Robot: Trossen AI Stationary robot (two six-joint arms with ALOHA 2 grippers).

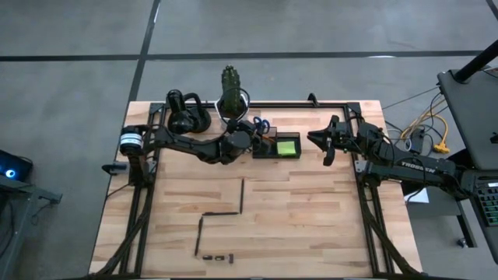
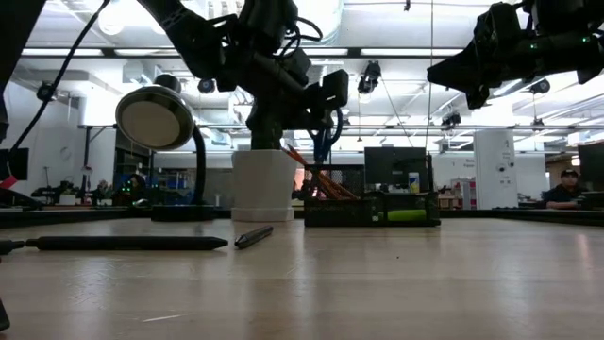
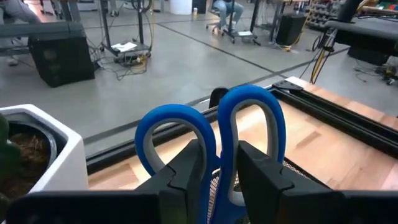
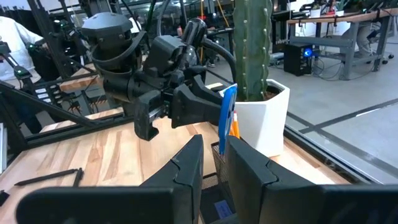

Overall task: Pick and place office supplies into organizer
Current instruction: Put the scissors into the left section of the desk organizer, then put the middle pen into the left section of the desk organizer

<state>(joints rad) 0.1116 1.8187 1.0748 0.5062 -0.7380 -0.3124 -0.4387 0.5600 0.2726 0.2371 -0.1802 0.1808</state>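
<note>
Blue-handled scissors point(image 3: 211, 124) stand upright, loops up, over the dark organizer point(image 1: 276, 148) at the table's far middle; their blades reach down into it, out of sight. My left gripper point(image 3: 219, 165) is shut on them. Orange pencils point(image 2: 321, 184) lean in the organizer's taller part, and a lime-green sticky-note pad point(image 1: 286, 146) lies in the lower one. Dark pens point(image 1: 242, 194) and tiny clips point(image 1: 218, 257) lie on the wood nearer the front. My right gripper point(image 1: 317, 140) hovers just right of the organizer, a narrow gap between its fingers, holding nothing. My left gripper pinches the scissors just below the two blue loops point(image 3: 219, 149), one finger point(image 3: 189, 171) on each side. The fingers come nearly level from the table's left and lie across the scissors. The scissors stay upright, their lower end hidden in the organizer point(image 4: 217, 155).
A white hexagonal cactus pot point(image 1: 231, 93) stands close behind the organizer, left of the scissors. A black rounded gadget point(image 1: 187, 117) sits at the far left. The black frame rail point(image 1: 311, 103) runs along the table's far edge. Bare wood lies at the right front.
</note>
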